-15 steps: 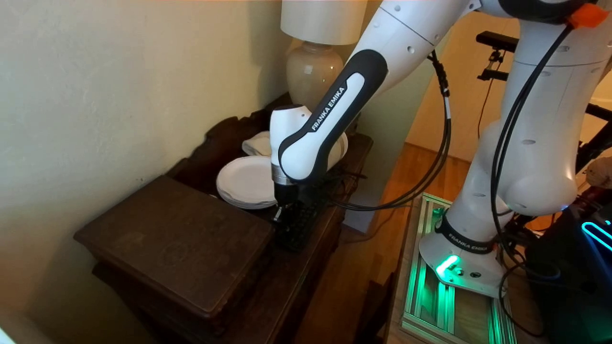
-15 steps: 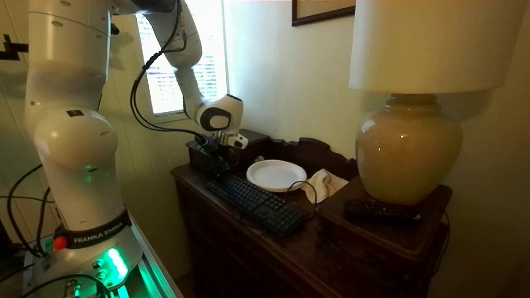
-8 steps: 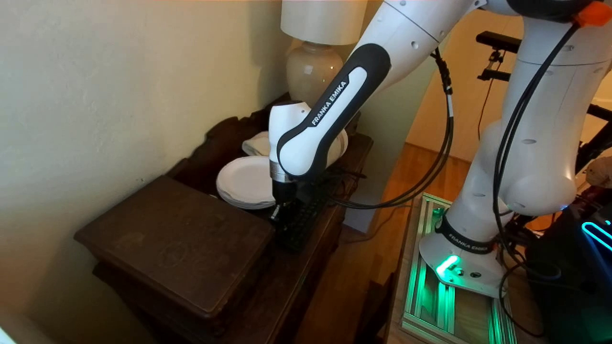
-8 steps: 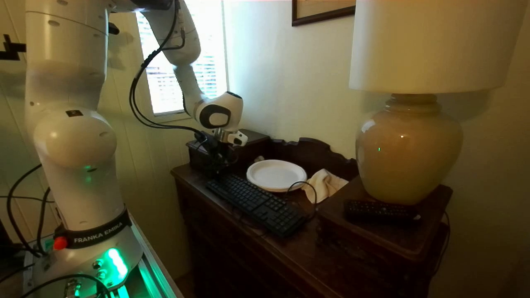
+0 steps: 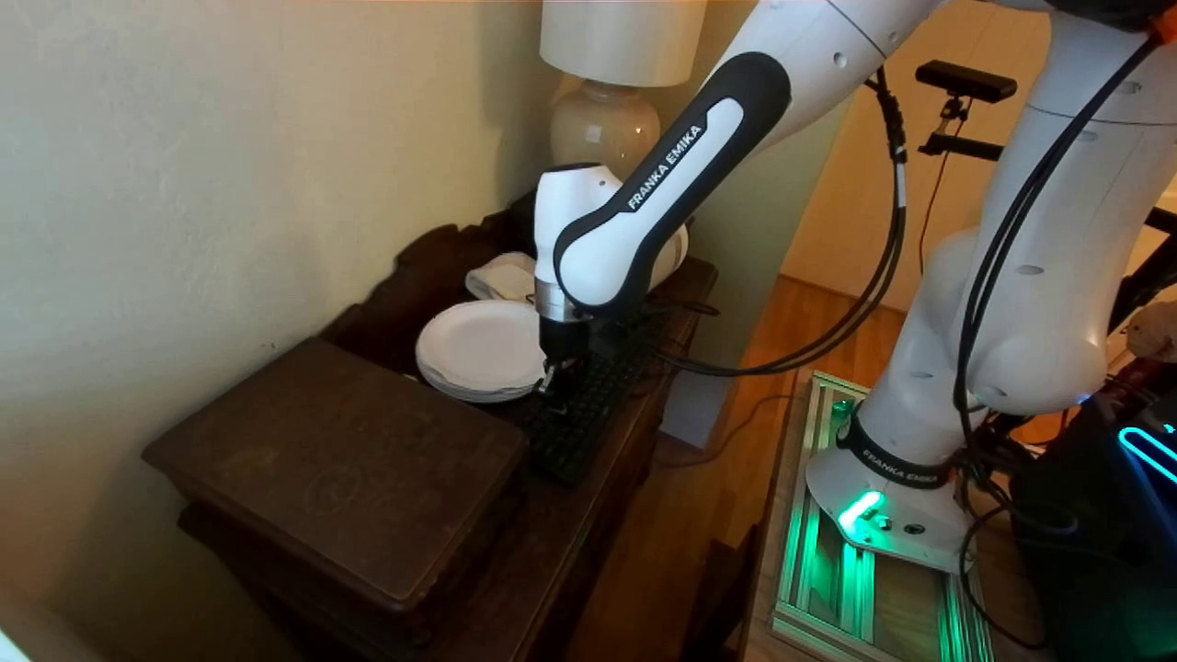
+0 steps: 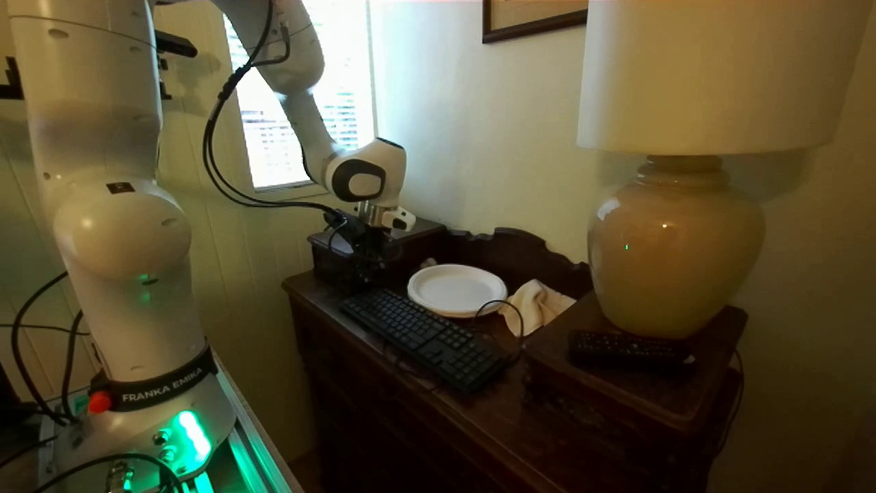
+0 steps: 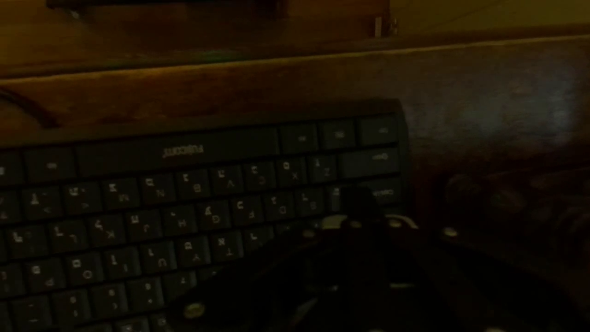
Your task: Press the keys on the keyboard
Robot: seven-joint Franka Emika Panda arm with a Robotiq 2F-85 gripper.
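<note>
Hand [image 7: 361,199] points down, fully closed, gripping nothing, over the far left end of the keyboard [image 6: 424,337] in an exterior view; arm [image 6: 308,127] slopes downward

A long black keyboard [image 6: 426,337] is being borne flat by a dark wooden dresser [image 6: 508,419]. Pale-lettered dark keys [image 7: 181,220] are being shown in rows.

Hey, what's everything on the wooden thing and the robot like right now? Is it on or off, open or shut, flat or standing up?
Keyboard: lying flat.
Keys: facing up; can't tell if any is pressed.
Gripper: jaws shut, over one end of the keyboard.
White plates: stacked, right way up.
Cloth: crumpled.
Lamp: upright, looks off.
Remote: lying flat.
Robot's base light: glowing green.
</note>
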